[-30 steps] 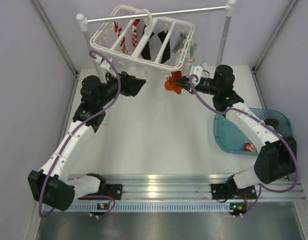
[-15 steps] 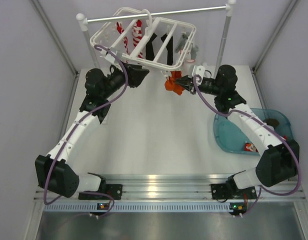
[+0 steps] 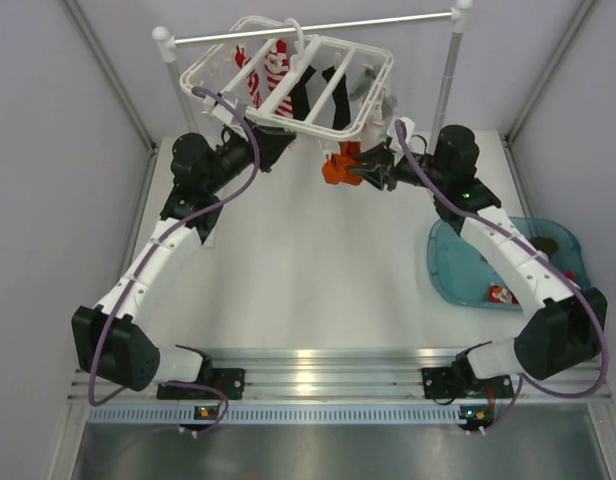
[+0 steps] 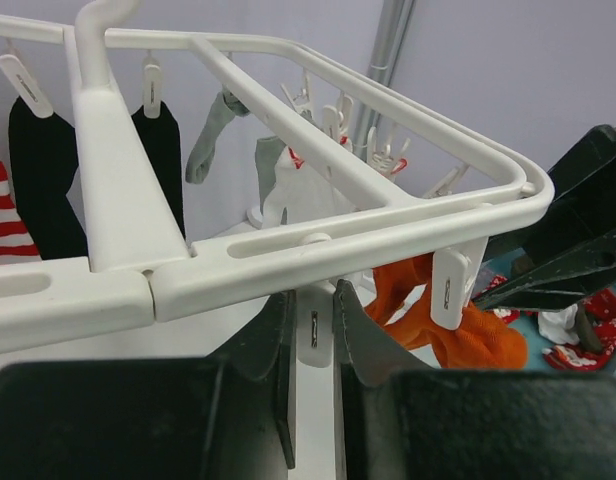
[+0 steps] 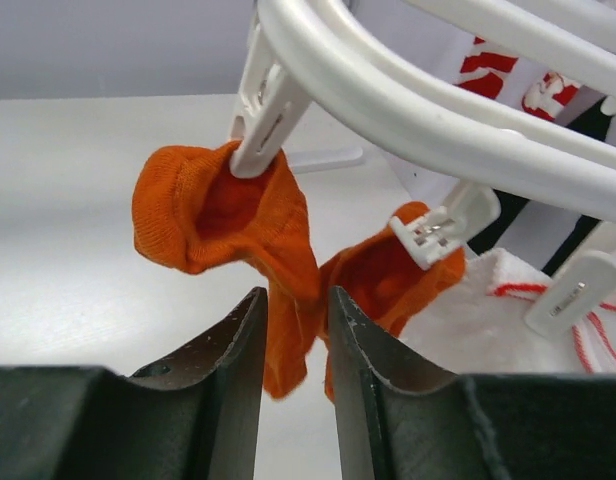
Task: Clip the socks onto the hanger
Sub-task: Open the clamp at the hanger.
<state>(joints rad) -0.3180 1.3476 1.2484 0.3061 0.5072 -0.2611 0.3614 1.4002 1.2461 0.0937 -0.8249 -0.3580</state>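
Note:
The white hanger (image 3: 286, 95) hangs tilted from the rail, and its bars fill the left wrist view (image 4: 118, 200). Striped (image 3: 273, 70), black (image 3: 306, 85) and grey (image 3: 373, 85) socks hang clipped to it. My left gripper (image 3: 280, 145) (image 4: 315, 305) is shut on a small white clip (image 4: 315, 335) under the near bar. Two orange socks (image 3: 340, 165) (image 5: 218, 215) dangle from clips at the near right corner. My right gripper (image 3: 362, 168) (image 5: 295, 300) stands open, one orange sock hanging loose between its fingers. A white sock (image 5: 488, 310) hangs beside them.
The silver rail (image 3: 318, 27) on white posts spans the back. A teal bin (image 3: 438, 270) at the right holds more socks (image 3: 498, 293). Grey walls close in both sides. The right gripper shows dark at the right edge of the left wrist view (image 4: 578, 240).
My left gripper rose to the hanger's near bar and closed on a clip, and the hanger tilted. My right gripper opened off the orange sock, which now hangs from its clip.

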